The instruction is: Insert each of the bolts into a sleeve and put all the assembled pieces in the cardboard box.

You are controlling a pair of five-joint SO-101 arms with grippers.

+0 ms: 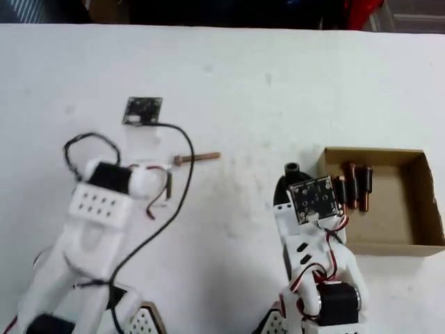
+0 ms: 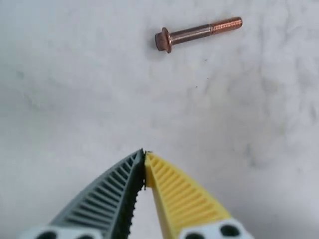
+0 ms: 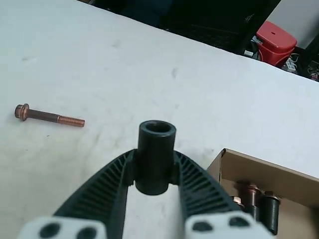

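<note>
Right gripper [image 3: 154, 158], low beside the cardboard box [image 1: 389, 245], clamps one upright black sleeve [image 3: 156, 137]. Left gripper [image 2: 144, 155] hangs pinched closed and empty near one loose copper bolt [image 2: 197, 32]. Seemingly three assembled pieces [image 1: 354, 184] lie inside the box.

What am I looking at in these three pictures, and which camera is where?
Two small robot arms sit side by side at a white table. One picture looks down from above; the other two come from cameras on the arms' wrists. The left hand is shut and empty, near a loose copper bolt. The right hand grips a black sleeve. Beside it, the box holds a few bolts in sleeves.
</note>
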